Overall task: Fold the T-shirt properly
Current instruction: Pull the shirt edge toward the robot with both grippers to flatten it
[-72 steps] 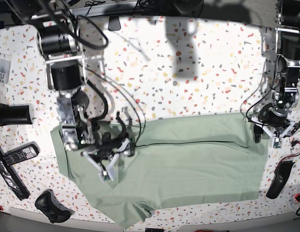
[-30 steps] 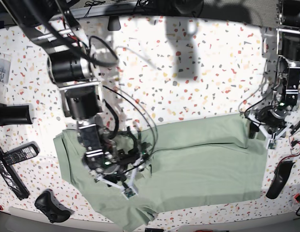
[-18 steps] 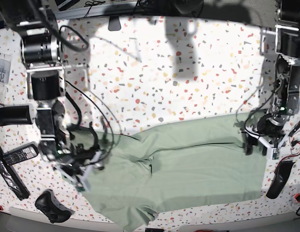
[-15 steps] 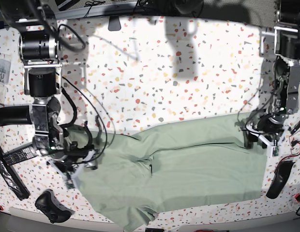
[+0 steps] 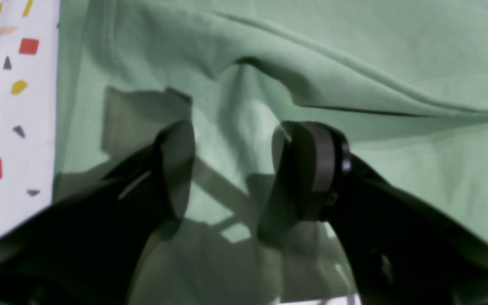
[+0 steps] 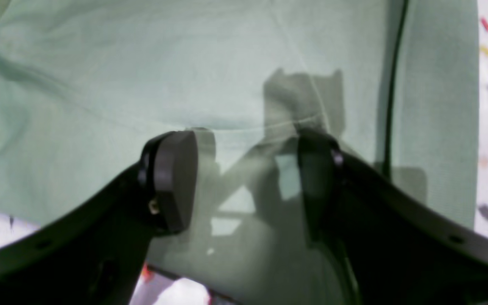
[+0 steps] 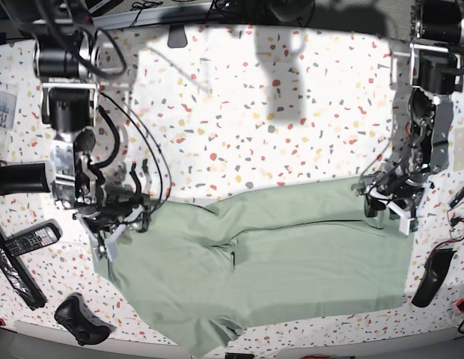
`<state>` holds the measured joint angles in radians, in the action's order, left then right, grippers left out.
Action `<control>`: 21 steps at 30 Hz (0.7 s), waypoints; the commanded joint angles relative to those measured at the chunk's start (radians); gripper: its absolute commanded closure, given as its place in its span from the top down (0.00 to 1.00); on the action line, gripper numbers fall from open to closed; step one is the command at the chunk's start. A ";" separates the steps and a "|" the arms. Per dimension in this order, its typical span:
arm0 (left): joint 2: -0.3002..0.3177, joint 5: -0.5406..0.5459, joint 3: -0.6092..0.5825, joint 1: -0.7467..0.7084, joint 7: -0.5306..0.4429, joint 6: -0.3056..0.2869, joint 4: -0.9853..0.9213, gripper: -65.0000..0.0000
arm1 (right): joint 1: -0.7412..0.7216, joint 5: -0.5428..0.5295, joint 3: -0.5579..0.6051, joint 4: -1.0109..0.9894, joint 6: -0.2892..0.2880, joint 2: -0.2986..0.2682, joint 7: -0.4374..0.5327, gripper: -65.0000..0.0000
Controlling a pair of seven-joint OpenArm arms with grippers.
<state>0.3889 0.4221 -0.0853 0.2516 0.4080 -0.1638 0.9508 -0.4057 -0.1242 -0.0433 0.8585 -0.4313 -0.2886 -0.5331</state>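
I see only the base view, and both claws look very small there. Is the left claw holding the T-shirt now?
Observer: No. In the left wrist view the left claw is open over the T-shirt, with bare cloth showing between its fingers.
Operator: And the right claw?
Observer: Also open. The right wrist view shows the right claw above smooth cloth, nothing pinched.
Operator: Is the cloth flat under the left one?
Observer: Not fully. A raised fold runs across just beyond the left fingertips.
Operator: Anything lying on the cloth near the right claw?
Observer: No, the thin dark line on the shirt is the shadowed edge of a fold.
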 commanded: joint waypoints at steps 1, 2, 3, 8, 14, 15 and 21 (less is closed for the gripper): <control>0.013 -0.002 -0.001 -0.019 0.086 0.014 -0.002 0.52 | 0.008 0.006 -0.003 0.043 -0.006 -0.008 -0.038 0.56; 0.013 -0.003 -0.001 -0.027 0.087 0.014 0.004 0.52 | 0.028 0.009 -0.003 0.082 -0.006 -0.009 -0.048 0.56; 0.013 -0.010 -0.001 -0.037 0.086 0.014 0.013 0.52 | 0.047 0.009 -0.003 0.119 -0.006 -0.009 -0.059 0.56; 0.013 -0.061 -0.001 -0.106 0.090 0.015 0.101 0.52 | 0.118 0.008 -0.003 0.239 -0.006 -0.011 -0.101 0.56; 0.013 -0.132 -0.001 -0.189 0.122 0.045 0.182 0.52 | 0.193 0.008 -0.032 0.285 -0.006 -0.011 -0.111 0.56; 0.013 -0.151 -0.001 -0.202 0.139 0.055 0.187 0.52 | 0.205 0.008 -0.042 0.286 -0.006 -0.011 -0.111 0.56; 0.013 -0.211 -0.001 -0.242 0.187 0.060 0.200 0.52 | 0.258 0.008 -0.105 0.300 -0.006 -0.011 -0.107 0.56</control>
<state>0.3965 0.2600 -0.0784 0.0441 0.4129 -0.1040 1.1687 -0.1493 -0.1322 -0.1440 1.1568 -0.4397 -0.2878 -0.5930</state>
